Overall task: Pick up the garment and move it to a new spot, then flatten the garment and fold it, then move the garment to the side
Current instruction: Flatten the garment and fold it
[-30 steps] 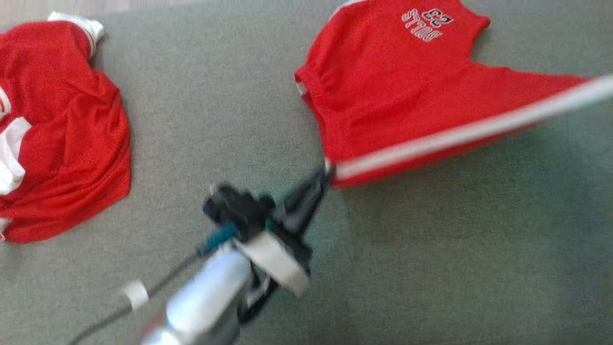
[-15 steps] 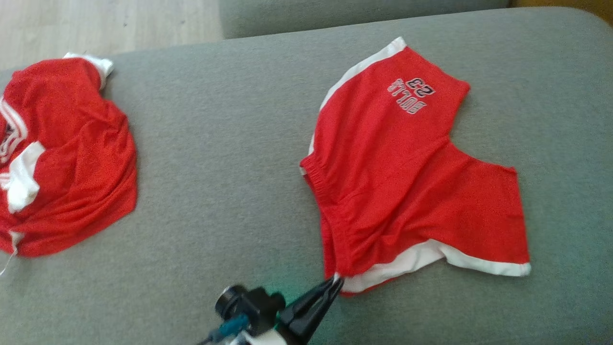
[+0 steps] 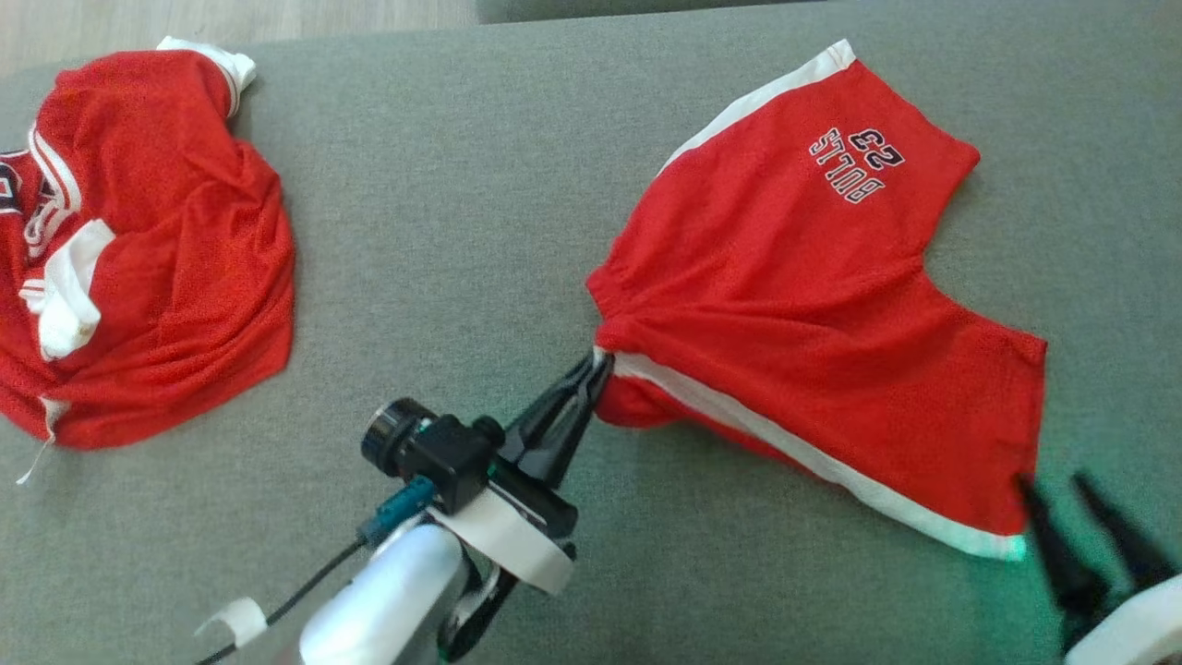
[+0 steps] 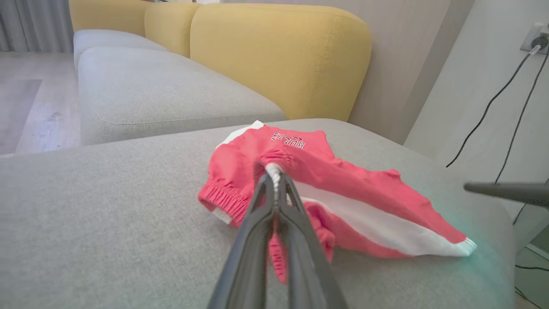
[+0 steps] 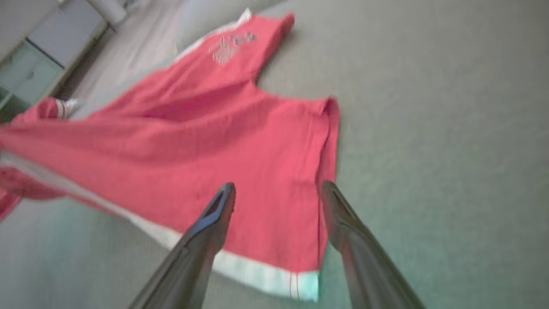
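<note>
Red shorts lie on the grey sofa seat, right of centre in the head view, well apart from a second red garment heaped at the seat's left end. Left gripper is clamped tight on the waistband corner, at the top of the white side stripe. The left wrist view shows that corner pinched and raised a little, with the elastic waistband bunched and some cloth tucked underneath. Right gripper has its fingers wide apart with nothing between them, just beside the hem corner of the near leg; whether a fingertip touches the cloth cannot be told. Far leg with the printed lettering lies flat and smooth. Near leg is stretched out toward the right gripper but shows long creases running from the pinched corner.

Progress, as a judgement: the shorts sit in open space on the seat, so the pick-and-relocate part looks done. Flattening looks under way, not finished: the waistband end is crumpled and lifted, and the side seam is rolled over. No fold made yet; both legs lie spread apart in a V. Move to the side not started. Left to do: lay the waistband down smooth, fold, shift aside, likely away from the other garment
</note>
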`<state>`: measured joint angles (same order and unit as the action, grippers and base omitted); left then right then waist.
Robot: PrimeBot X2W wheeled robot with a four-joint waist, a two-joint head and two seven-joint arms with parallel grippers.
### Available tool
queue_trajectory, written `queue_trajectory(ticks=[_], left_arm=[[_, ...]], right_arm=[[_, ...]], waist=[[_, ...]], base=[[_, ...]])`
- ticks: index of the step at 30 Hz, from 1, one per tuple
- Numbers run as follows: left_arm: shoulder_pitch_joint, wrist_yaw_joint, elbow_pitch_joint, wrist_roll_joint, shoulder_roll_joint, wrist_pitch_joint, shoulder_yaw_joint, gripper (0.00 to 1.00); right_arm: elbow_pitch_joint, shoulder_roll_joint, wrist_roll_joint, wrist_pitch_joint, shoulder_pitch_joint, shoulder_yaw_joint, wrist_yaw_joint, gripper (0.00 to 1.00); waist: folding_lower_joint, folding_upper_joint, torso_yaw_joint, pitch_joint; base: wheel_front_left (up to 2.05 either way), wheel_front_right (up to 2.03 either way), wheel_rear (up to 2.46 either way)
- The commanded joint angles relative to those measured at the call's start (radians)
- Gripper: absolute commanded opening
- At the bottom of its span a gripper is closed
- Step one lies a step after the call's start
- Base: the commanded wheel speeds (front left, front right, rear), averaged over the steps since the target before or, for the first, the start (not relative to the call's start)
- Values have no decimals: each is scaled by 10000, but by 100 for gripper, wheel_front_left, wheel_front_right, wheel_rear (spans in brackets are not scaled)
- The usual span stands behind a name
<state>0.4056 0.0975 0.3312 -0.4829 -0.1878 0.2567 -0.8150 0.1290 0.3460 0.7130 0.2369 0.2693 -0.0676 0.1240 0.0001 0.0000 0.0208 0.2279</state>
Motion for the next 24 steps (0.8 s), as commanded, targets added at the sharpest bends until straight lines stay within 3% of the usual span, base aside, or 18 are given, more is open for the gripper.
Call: queue_trajectory(ticks=[1, 8, 14, 17, 19, 20, 24], left_arm=[[430, 57, -308, 135, -58, 51, 492, 0], [723, 262, -226, 636, 56, 51, 958, 0], [864, 312, -180, 898, 223, 51, 1014, 0], [894, 322, -161, 954, 275, 51, 1026, 0], [916, 326, -154, 959, 305, 51, 1001, 0], [930, 327, -161, 944, 310, 51, 976, 0], [919, 329, -168, 887, 254, 51, 916, 0]], right_arm=[[299, 330, -181, 148, 247, 329, 67, 100], [16, 574, -126, 990, 757, 1294, 67, 100], [-320, 706, -78, 1157, 749, 1261, 67, 100], [-513, 742, -101, 1221, 679, 1261, 67, 65], [-590, 771, -95, 1280, 659, 1298, 67, 28], [-622, 790, -120, 1277, 651, 1293, 67, 0], [-661, 837, -237, 957, 567, 1065, 67, 0]], waist=[[-1, 0, -19, 72], [-1, 0, 31, 566], [-1, 0, 141, 860], [-1, 0, 191, 938], [-1, 0, 231, 958], [-1, 0, 244, 958], [-1, 0, 217, 821]], base=[[0, 0, 0], [0, 0, 0], [0, 0, 0], [0, 0, 0], [0, 0, 0], [0, 0, 0], [0, 0, 0]])
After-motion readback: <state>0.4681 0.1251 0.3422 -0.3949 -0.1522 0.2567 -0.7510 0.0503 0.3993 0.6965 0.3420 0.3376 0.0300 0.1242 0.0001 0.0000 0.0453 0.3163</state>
